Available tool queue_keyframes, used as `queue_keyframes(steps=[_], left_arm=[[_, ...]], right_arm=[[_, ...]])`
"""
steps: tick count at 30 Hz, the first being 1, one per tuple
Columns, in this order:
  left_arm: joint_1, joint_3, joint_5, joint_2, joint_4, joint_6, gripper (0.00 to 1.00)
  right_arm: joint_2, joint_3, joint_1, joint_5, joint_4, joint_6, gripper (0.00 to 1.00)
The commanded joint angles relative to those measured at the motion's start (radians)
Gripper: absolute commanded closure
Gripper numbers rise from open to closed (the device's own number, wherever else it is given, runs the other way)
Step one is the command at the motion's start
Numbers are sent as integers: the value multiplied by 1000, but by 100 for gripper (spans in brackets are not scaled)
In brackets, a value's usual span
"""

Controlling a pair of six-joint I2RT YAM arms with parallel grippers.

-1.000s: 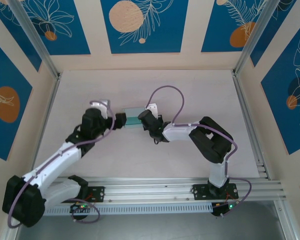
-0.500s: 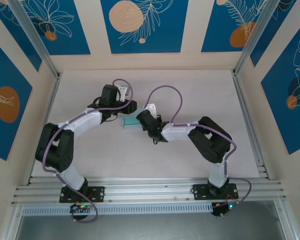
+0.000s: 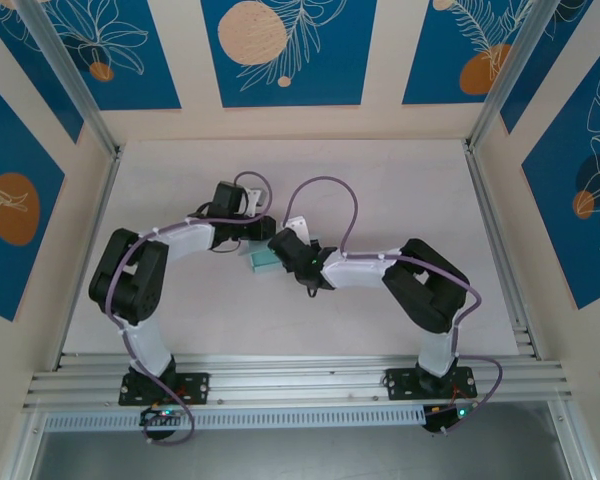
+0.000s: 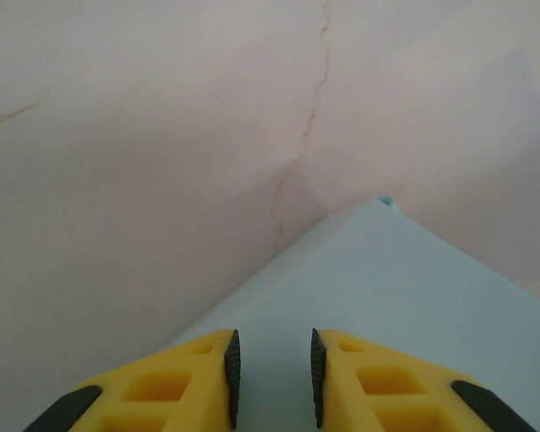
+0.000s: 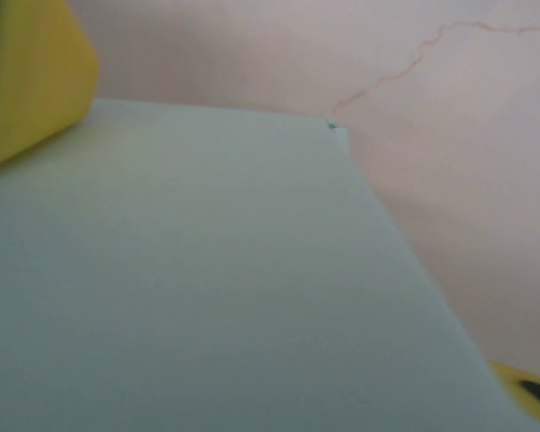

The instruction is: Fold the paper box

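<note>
1. Paper box (image 3: 261, 262), made of pale blue card, sat just left of centre in the overhead frame. It rested on the pale table (image 3: 400, 180) between the two gripper tips.
2. Left gripper (image 3: 257, 236) reached in from the upper left of the box. In its wrist view the left gripper (image 4: 270, 378) stood narrowly parted at the bottom edge, over a flat blue panel of the box (image 4: 396, 306). Nothing was visibly pinched between its dark pads (image 4: 231, 373).
3. Right gripper (image 3: 278, 247) met the box from the right. In its wrist view its jaws stood spread wide, one finger at the upper left and one in the lower right corner, with the box face (image 5: 207, 270) between them. Whether either touched the card could not be told.
4. The card looked thin and light, likely to crease easily and to slide on the smooth table. A pinch along a folded edge, with the other arm bracing, seemed the safest hold.
5. From above, the arms covered most of the box. Its flaps, its slits and how far it was folded could not be made out. Both wrist views were close, soft and cut off.
</note>
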Motion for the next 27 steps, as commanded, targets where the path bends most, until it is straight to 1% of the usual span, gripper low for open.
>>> queue_keyframes(steps=[1, 7, 12, 18, 23, 27], left_arm=[[-2, -18, 5, 27, 26, -22, 73], [-2, -41, -5, 36, 61, -39, 73], [-1, -26, -25, 12, 36, -20, 72], [2, 56, -38, -63, -71, 19, 71], [-4, 97, -32, -156, -174, 32, 70], [-20, 113, -26, -217, -251, 52, 71]], right_arm=[[-43, -29, 25, -19, -161, 31, 41], [-109, -37, 54, -4, -245, 41, 27], [-126, -59, 46, -12, -228, 40, 26], [-146, -56, 51, -39, -198, 34, 26], [-226, -59, 54, -71, -196, 20, 20], [-300, -74, 58, -98, -222, 16, 20]])
